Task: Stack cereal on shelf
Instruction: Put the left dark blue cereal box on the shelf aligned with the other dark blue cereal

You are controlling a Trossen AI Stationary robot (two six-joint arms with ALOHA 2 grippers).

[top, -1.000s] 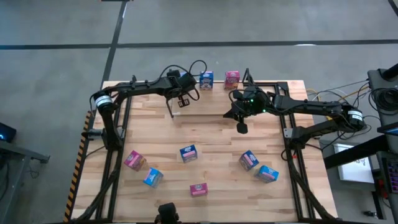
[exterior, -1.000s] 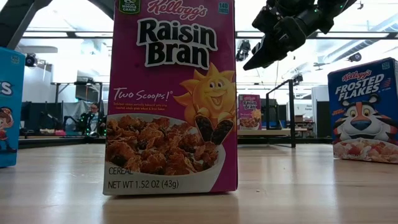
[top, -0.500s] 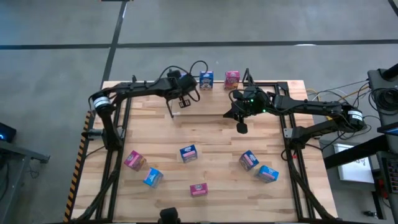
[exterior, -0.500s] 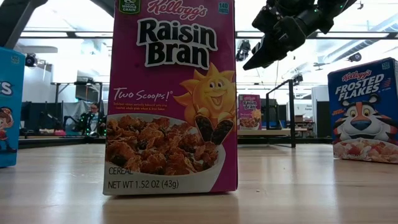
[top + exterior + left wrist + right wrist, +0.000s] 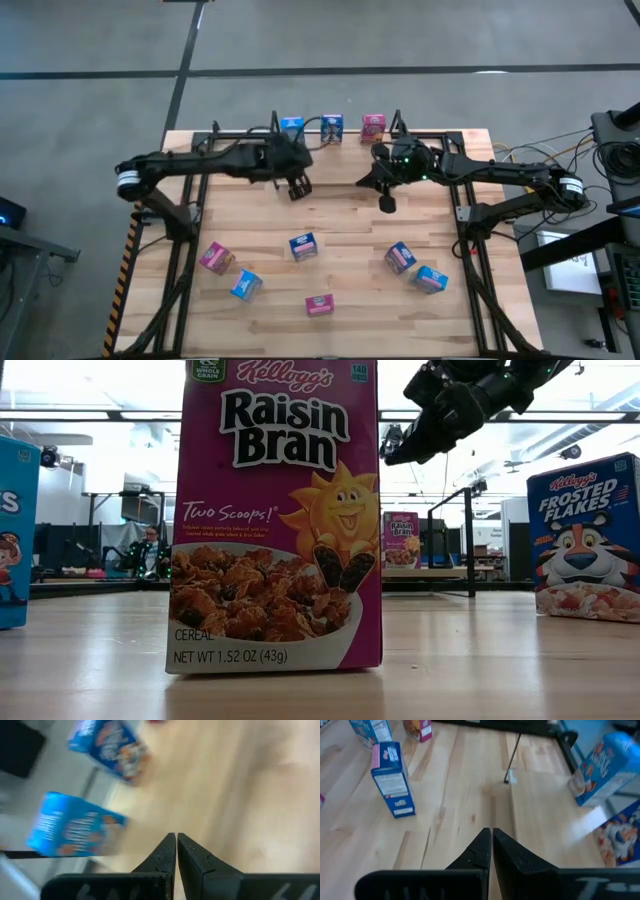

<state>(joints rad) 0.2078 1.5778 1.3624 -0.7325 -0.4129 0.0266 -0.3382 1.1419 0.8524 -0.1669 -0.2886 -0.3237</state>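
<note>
Table (image 5: 340,215): pale wood planks, centre of high view, black tube frame along both sides.

Left gripper (image 5: 297,187): above table, upper centre-left of high view, arm reaching in from left edge. Jaws closed, tips touching, nothing held (left wrist view).

Right gripper (image 5: 386,203): above table, upper centre-right of high view; seen at upper right of low view, well clear of table. Jaws closed, nothing held.

Cereal, far edge, top of high view, 3 boxes in a row: blue box (image 5: 292,126), blue box no. 2 (image 5: 332,128), pink box (image 5: 373,125). Shelf posts near them, one at each end.

Cereal, lower half of high view, 6 boxes, well apart:
- pink, lower left (image 5: 215,258)
- blue, just beside it (image 5: 245,286)
- blue, centre (image 5: 303,246)
- pink, bottom centre (image 5: 319,305)
- blue, lower right (image 5: 400,257)
- blue, beside it (image 5: 430,279)

Low view: Raisin Bran box (image 5: 272,520) upright, filling centre; Frosted Flakes box (image 5: 585,540) upright at right edge.
</note>
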